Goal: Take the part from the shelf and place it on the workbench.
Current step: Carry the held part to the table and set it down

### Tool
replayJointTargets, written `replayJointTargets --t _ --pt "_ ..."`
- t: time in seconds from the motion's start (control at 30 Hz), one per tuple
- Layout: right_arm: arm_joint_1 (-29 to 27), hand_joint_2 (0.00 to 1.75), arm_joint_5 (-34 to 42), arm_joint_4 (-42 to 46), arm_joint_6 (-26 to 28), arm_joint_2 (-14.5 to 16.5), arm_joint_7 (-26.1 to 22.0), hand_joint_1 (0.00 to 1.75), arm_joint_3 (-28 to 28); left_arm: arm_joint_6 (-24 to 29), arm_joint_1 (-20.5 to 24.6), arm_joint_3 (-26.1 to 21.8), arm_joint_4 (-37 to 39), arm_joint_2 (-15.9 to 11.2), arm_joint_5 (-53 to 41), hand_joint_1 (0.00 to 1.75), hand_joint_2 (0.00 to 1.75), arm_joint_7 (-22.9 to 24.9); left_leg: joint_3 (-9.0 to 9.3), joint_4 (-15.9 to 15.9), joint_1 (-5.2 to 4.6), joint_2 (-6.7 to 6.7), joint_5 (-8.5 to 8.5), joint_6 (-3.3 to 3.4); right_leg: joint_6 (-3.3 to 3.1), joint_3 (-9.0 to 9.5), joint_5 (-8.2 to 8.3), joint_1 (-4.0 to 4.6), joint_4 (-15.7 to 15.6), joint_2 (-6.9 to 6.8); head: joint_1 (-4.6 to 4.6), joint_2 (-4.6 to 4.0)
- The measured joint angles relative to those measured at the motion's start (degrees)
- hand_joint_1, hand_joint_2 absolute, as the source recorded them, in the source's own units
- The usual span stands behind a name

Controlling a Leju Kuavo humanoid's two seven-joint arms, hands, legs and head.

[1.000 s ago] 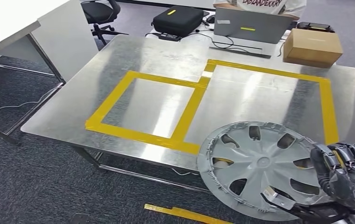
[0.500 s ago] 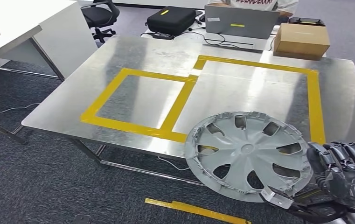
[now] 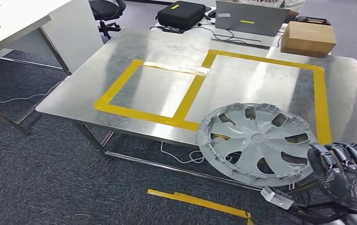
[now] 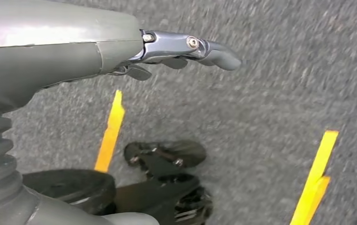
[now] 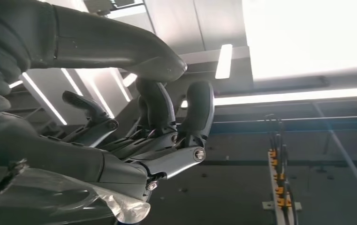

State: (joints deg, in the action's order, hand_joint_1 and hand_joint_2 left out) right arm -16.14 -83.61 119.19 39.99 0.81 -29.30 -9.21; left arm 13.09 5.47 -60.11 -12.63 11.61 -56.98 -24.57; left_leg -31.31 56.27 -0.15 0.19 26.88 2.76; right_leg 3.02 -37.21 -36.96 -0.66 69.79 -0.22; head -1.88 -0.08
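head view | right hand [image 3: 347, 180] empty beside wheel cover [image 3: 256, 143], disc resting over bench [image 3: 134, 51] front edge, part past it | larger taped square [image 3: 319, 93] lies ahead-left of hand | left hand [image 4: 186, 49] hangs over floor, fingers straight, holding nothing

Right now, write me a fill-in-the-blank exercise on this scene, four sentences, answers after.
1. The right hand is empty beside a grey ____.
2. The tape on the workbench is ____ in colour.
3. A cardboard ____ sits at the far right corner of the workbench.
4. The left hand hangs over the ____.

Answers: hubcap; yellow; box; floor
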Motion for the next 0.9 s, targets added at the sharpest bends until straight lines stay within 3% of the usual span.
replayJointTargets --t 0.03,0.07,0.1,0.17,0.2,0.27,0.33,0.37,0.43,0.5,0.53,0.57,0.6,0.63,0.67,0.73,0.77,0.83,0.87,0.9 --pt "0.0 1.75 -0.3 0.0 0.0 -0.2 0.8 1.75 0.1 0.0 0.0 0.0 0.0 0.0 0.0 0.0 1.75 0.0 -0.8 0.1 -0.07 0.03 -0.55 0.01 0.1 -0.3 -0.64 -0.01 2.5 0.0 0.02 0.0" --pt "-0.1 1.75 -0.7 0.0 0.0 -0.4 1.8 1.75 0.3 -0.1 0.0 0.0 0.0 0.0 0.0 0.0 1.75 0.1 -1.59 0.2 -0.11 0.05 -1.08 -0.03 0.14 0.28 -0.05 -0.01 3.2 0.0 0.02 -0.01" --pt "-0.1 1.75 -1.1 0.0 0.0 -0.8 2.9 1.75 0.5 -0.1 0.0 0.0 0.0 0.0 0.0 0.0 1.75 0.1 -2.33 0.3 -0.12 0.06 -1.56 -0.12 0.14 1.96 1.54 -0.01 1.5 0.0 0.01 -0.01" --pt "-0.1 1.75 -2.2 0.0 0.0 -1.6 5.9 1.75 1.1 -0.1 0.0 0.0 0.0 0.0 0.0 0.0 1.75 0.2 -3.54 0.7 -0.2 0.01 -2.47 -0.46 0.03 7.7 4.33 -0.03 -6.4 0.0 -0.01 0.0" --pt "-0.1 1.75 -2.7 0.1 0.0 -2.0 7.7 1.75 1.5 -0.1 0.0 0.0 0.0 0.0 0.0 0.0 1.75 0.2 -3.98 0.9 -0.29 -0.03 -2.89 -0.71 -0.15 10.59 4.68 -0.01 -10.7 0.05 0.01 0.0" --pt "-0.3 1.75 -3.5 0.5 0.0 -2.7 11.3 1.75 2.2 -0.1 0.0 -0.1 0.0 0.1 0.0 0.0 1.75 0.3 -4.43 1.2 -0.44 -0.09 -3.78 -1.32 -0.65 13.13 4.11 0.14 -15.2 0.12 -0.02 0.01" --pt "-0.7 1.75 -3.1 1.2 0.0 -3.0 13.3 1.75 2.7 -0.1 -0.1 -0.2 0.0 0.0 0.0 0.0 1.75 0.4 -4.71 1.3 -0.35 -0.13 -4.28 -2.02 -1.52 12.39 4.56 0.2 -15.4 0.04 -0.06 0.0" --pt "-0.8 1.75 -2.3 1.6 0.0 -2.9 13.2 1.75 2.9 -0.1 -0.1 -0.2 0.0 0.0 0.0 0.0 1.75 0.6 -5.03 1.9 -0.27 -0.16 -3.36 -2.37 -2.1 11.9 5.03 0.16 -15.4 -0.06 -0.02 0.0" --pt "-1.0 1.75 0.3 2.6 0.0 -2.5 11.1 1.75 2.9 -0.1 -0.2 -0.3 0.0 0.0 0.1 0.0 1.75 0.8 -6.16 5.8 -0.07 -0.21 1.53 -3.0 -3.08 10.65 6.25 0.06 -15.4 -0.26 0.14 0.0" --pt "-0.9 1.75 5.5 3.2 0.0 -0.6 4.5 1.75 1.7 -0.1 -0.2 -0.4 0.0 0.0 0.1 0.0 1.75 0.9 -7.47 13.2 0.11 -0.21 7.15 -3.45 -3.42 9.28 7.54 0.19 -15.3 -0.29 0.25 -0.01" --pt "-0.7 1.75 9.0 3.4 0.0 1.1 -0.3 1.75 0.3 -0.1 -0.2 -0.4 0.0 0.0 0.2 0.0 1.75 0.9 -7.64 16.3 0.19 -0.21 8.28 -3.57 -3.43 8.53 8.19 0.28 -15.1 -0.31 0.25 -0.01" --pt "-0.4 1.75 12.8 3.5 0.0 3.1 -4.8 1.75 -1.7 -0.1 -0.2 -0.5 0.0 0.0 0.3 0.0 1.75 0.9 -7.14 17.8 0.24 -0.21 8.05 -3.59 -3.4 7.72 8.81 0.37 -14.9 -0.35 0.26 -0.01" --pt "-0.2 1.75 15.9 3.7 0.0 5.0 -7.8 1.75 -3.8 0.0 -0.2 -0.7 0.0 0.0 0.4 0.0 1.75 1.0 -5.69 17.2 0.26 -0.21 6.77 -3.47 -3.35 6.9 9.37 0.47 -14.6 -0.37 0.27 -0.01" --pt "0.0 1.75 18.6 4.0 0.0 6.8 -9.5 1.75 -6.0 0.0 -0.2 -0.8 0.0 0.0 0.5 0.0 1.75 1.0 -3.32 14.4 0.24 -0.23 5.17 -3.2 -3.27 6.01 9.86 0.54 -14.3 -0.37 0.27 0.0" --pt "0.2 1.75 21.1 4.3 0.0 8.4 -10.0 1.75 -8.1 0.1 -0.2 -1.0 0.0 0.0 0.7 0.0 1.75 1.0 -0.35 10.3 0.18 -0.27 4.05 -2.82 -3.14 5.27 10.26 0.6 -14.0 -0.37 0.26 0.0" --pt "0.8 1.75 27.4 4.8 0.0 11.1 -10.3 1.75 -12.6 0.3 -0.2 -1.3 0.0 0.0 1.1 0.0 1.75 1.1 4.62 2.4 -0.04 -0.36 3.72 -2.13 -2.73 4.15 11.0 0.8 -13.4 -0.37 0.2 0.0" --pt "1.1 1.75 31.3 4.8 0.0 12.2 -10.3 1.75 -15.1 0.5 -0.1 -1.5 0.0 0.1 1.4 0.0 1.75 1.1 5.68 0.2 -0.19 -0.39 4.02 -1.91 -2.41 3.74 11.43 0.83 -13.3 -0.42 0.21 -0.01" --pt "1.4 1.75 39.8 4.1 0.0 14.0 -10.3 1.75 -20.0 0.8 -0.2 -2.1 0.0 0.3 2.1 0.0 1.75 1.3 5.38 -0.9 -0.29 -0.33 3.69 -1.4 -1.64 3.16 12.24 0.75 -13.3 -0.51 0.27 -0.01" --pt "1.4 1.75 43.8 3.2 0.0 14.7 -10.3 1.75 -22.4 1.0 -0.2 -2.4 0.0 0.4 2.5 0.0 1.75 1.4 4.84 -1.0 -0.23 -0.23 3.09 -1.01 -1.29 2.75 11.81 0.66 -13.0 -0.42 0.34 -0.01" --pt "1.4 1.75 47.3 1.8 0.0 15.2 -10.2 1.75 -24.5 1.2 -0.3 -2.8 0.0 0.4 2.9 0.0 1.75 1.6 4.13 -1.2 -0.15 -0.13 2.33 -0.57 -0.96 2.07 10.24 0.58 -11.9 -0.29 0.29 -0.01"
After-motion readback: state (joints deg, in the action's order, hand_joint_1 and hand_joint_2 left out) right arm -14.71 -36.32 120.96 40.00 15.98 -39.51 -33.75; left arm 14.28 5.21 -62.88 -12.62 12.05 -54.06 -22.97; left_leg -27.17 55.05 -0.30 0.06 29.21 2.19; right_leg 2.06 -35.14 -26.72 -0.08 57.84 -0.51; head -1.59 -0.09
